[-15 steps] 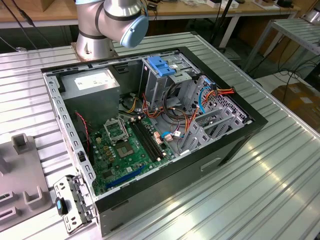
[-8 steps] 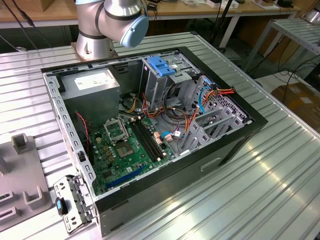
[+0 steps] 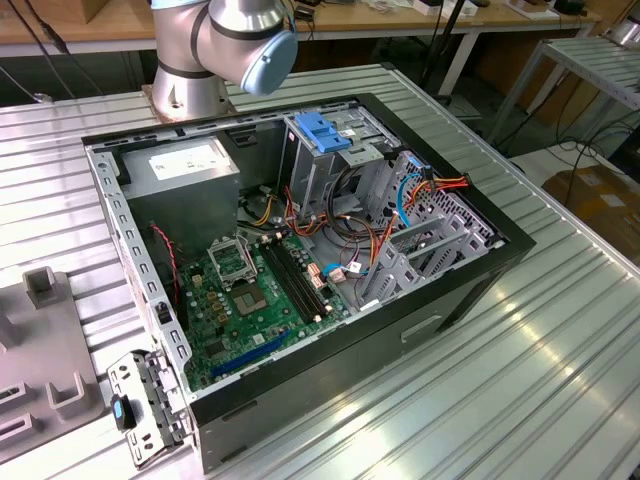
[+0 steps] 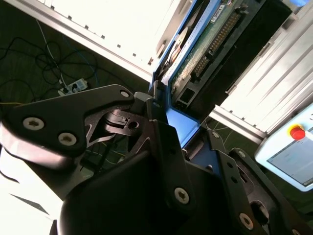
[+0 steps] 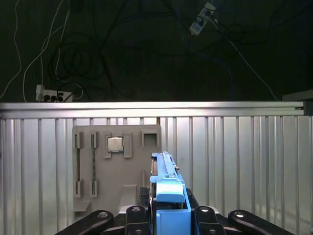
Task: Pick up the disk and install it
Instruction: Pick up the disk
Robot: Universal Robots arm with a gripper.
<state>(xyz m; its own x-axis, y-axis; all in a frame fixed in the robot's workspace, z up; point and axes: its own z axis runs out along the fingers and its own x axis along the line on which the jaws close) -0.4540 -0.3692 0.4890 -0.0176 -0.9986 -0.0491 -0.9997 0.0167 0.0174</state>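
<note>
Gripper (image 5: pixel 168 218) clamped on the disk (image 5: pixel 166 171) by its blue-framed edges; I judge it stiff, heavyish, shock-sensitive, so avoid the circuit face.

Computer case (image 3: pixel 470 290): lies open upward. Free room is found over the motherboard (image 3: pixel 250 290) at its middle. The drive cage (image 3: pixel 312 175), at the case's far corner to the right of the arm base (image 3: pixel 190 90), is crowded by cables (image 3: pixel 440 186) and brackets (image 3: pixel 400 265).

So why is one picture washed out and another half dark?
Second wrist view: the ribbed aluminium table glares plain white behind the black gripper holding the blue-framed disk. First wrist view: the cabled floor beyond it lies unlit. Exterior view: sheen on the ribs.
</note>
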